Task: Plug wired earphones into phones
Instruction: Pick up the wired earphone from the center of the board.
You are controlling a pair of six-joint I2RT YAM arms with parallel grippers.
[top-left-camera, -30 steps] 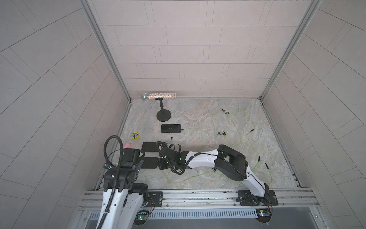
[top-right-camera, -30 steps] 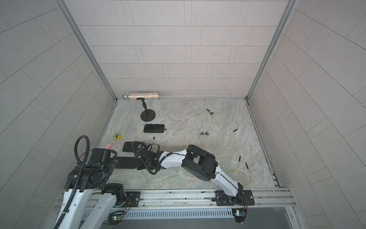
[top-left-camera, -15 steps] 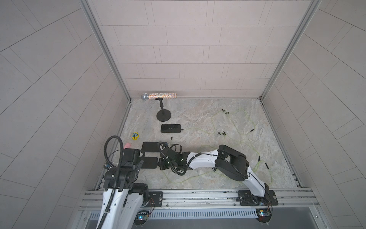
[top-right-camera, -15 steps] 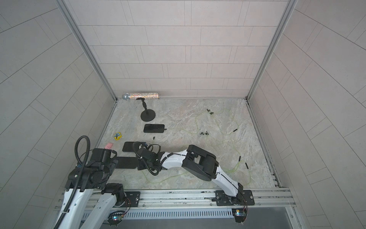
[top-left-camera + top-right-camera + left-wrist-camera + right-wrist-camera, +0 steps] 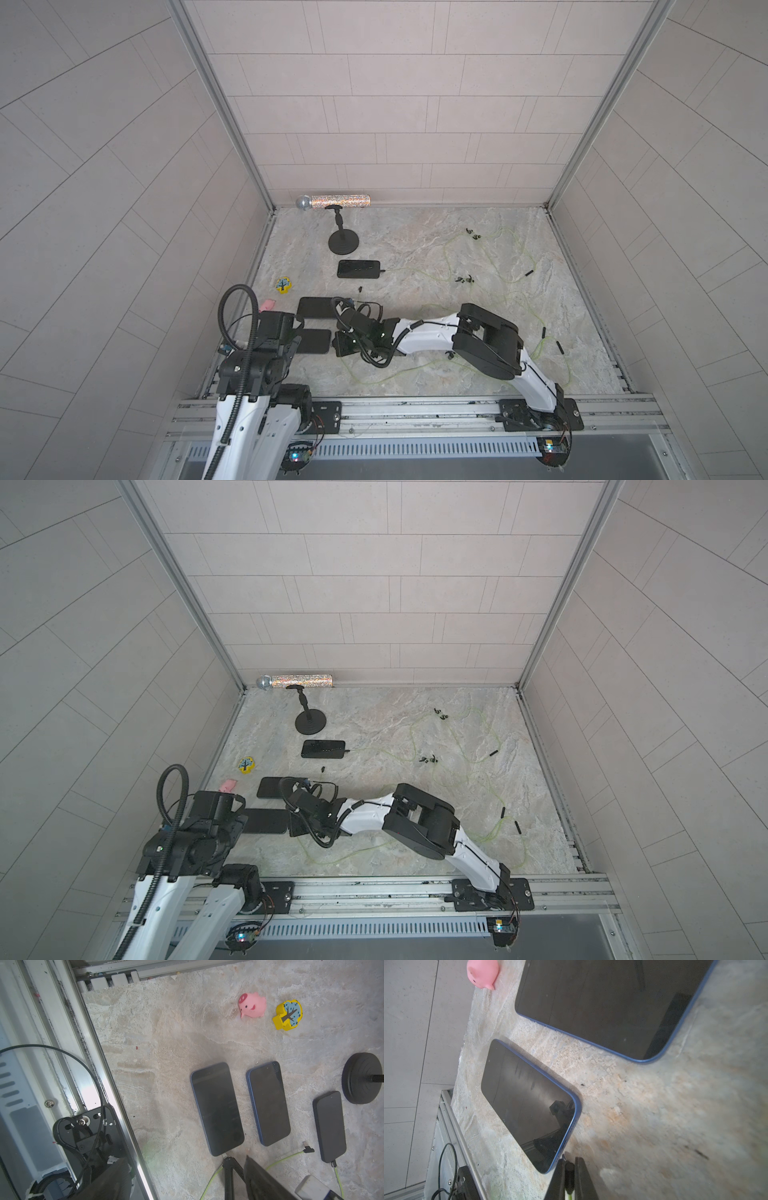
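Note:
Three black phones lie in a row at the table's left: the far phone [image 5: 358, 269] with a plug in its end, the middle phone [image 5: 314, 307] and the near phone [image 5: 313, 340]. My right gripper [image 5: 569, 1164] is shut on a small black plug [image 5: 569, 1169] of the wired earphones, its yellow-green cable [image 5: 209, 1182] trailing behind. The plug's metal tip [image 5: 224, 1155] meets the end of the near phone [image 5: 217, 1108]. A loose plug [image 5: 308, 1149] lies between the other two phones' ends. My left gripper [image 5: 187, 1185] hangs open above the table's front left, holding nothing.
A pink pig toy [image 5: 252, 1005] and a yellow tree block [image 5: 288, 1014] sit left of the phones. A black round-based stand [image 5: 344, 241] and a glitter microphone [image 5: 332, 201] are at the back. Loose earphone cables [image 5: 498, 266] sprawl over the table's right half.
My right gripper has edged slightly right, back from the near phone's end, pinching the plug tighter. The left arm has stayed still.

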